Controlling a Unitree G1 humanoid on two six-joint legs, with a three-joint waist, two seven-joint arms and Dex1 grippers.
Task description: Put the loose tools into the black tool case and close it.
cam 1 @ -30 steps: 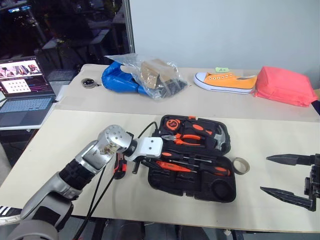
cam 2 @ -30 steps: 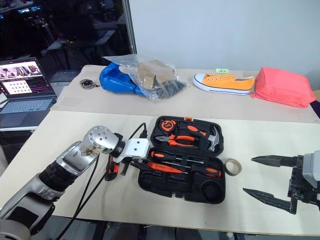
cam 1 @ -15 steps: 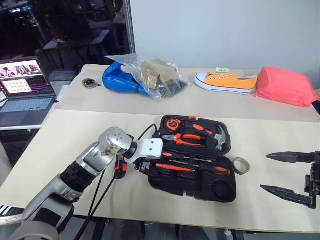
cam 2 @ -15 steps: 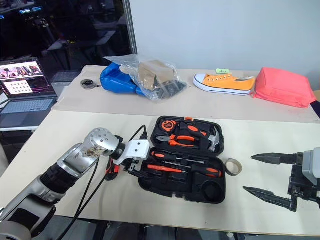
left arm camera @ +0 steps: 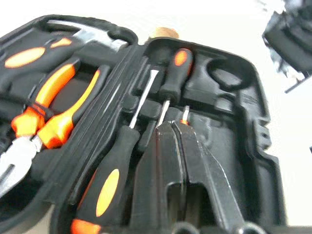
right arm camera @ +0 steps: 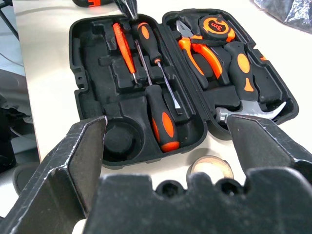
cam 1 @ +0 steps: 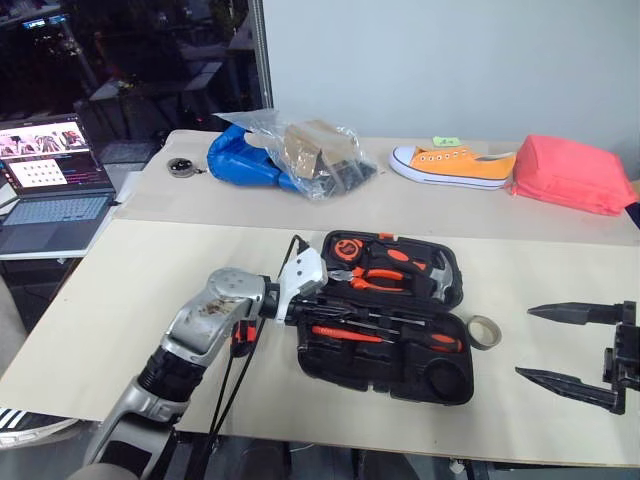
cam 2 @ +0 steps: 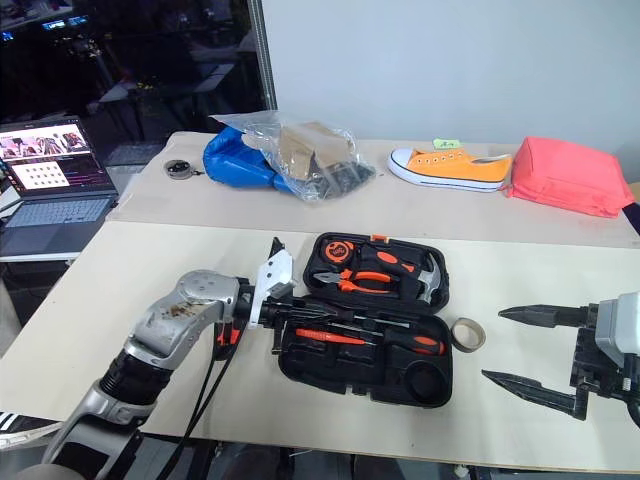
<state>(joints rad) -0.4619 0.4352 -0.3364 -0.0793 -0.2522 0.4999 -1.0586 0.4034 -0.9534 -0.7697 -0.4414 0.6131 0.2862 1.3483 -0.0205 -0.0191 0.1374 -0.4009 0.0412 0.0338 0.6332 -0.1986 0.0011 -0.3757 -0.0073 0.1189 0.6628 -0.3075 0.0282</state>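
Two tools left outside: utility knife point(cam 1: 240, 338), tape roll point(cam 1: 484, 331). My left gripper point(left arm camera: 176, 127) is clenched empty over the tool case point(cam 1: 392, 372); right gripper point(cam 1: 565, 345) gapes. Next I'd grab the knife.

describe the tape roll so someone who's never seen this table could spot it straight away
Find the open black tool case near the front of the pale table. Just off the case's right side, toward the right gripper with its fingers spread, lies the tape roll. It is a small beige ring lying flat on the bare tabletop, the only round, hollow thing there, unlike the long orange-and-black tools in the case.
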